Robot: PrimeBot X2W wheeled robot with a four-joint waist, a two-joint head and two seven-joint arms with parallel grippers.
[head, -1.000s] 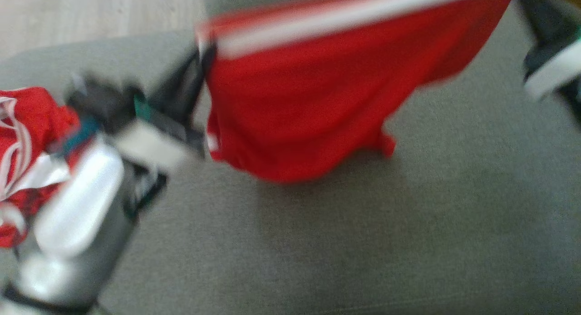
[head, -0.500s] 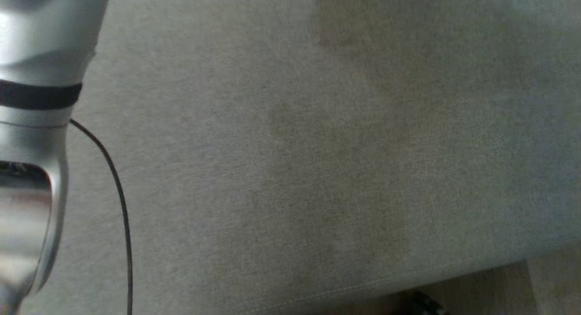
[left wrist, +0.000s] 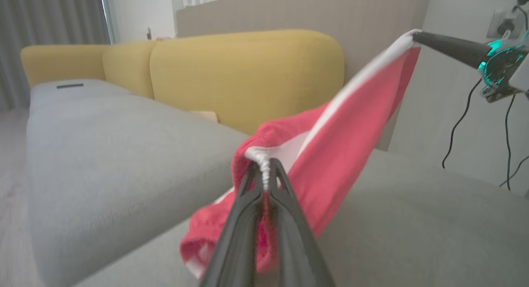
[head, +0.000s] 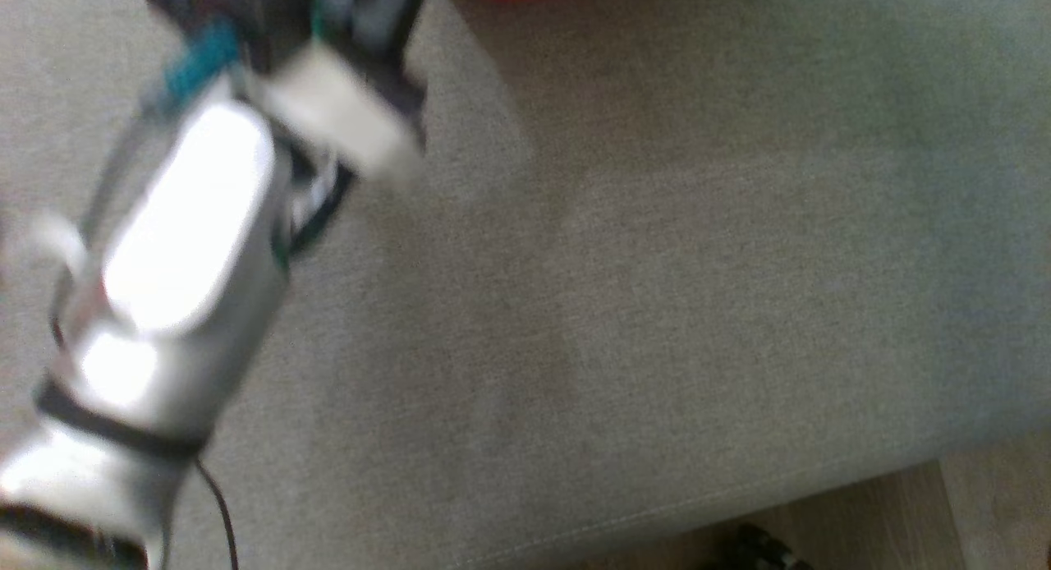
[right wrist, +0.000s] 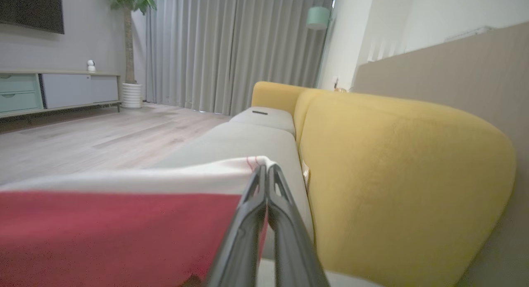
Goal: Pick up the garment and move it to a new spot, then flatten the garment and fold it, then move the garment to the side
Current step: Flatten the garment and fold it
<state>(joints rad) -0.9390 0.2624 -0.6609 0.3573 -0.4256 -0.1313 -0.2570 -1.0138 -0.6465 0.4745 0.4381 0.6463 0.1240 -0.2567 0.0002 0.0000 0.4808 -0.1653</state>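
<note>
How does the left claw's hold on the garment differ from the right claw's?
The left claw pinches a bunched white edge of the garment; the right claw pinches a flat white band. Cloth sags around the left claw but lies smooth beside the right claw. Both are shut on it.

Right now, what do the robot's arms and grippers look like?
The left forearm is a rounded silver shell with a black band near its base and a thin black cable beside it. The left gripper and the right gripper each have two long, dark, tapering fingers. A teal light glows at the right wrist.
</note>
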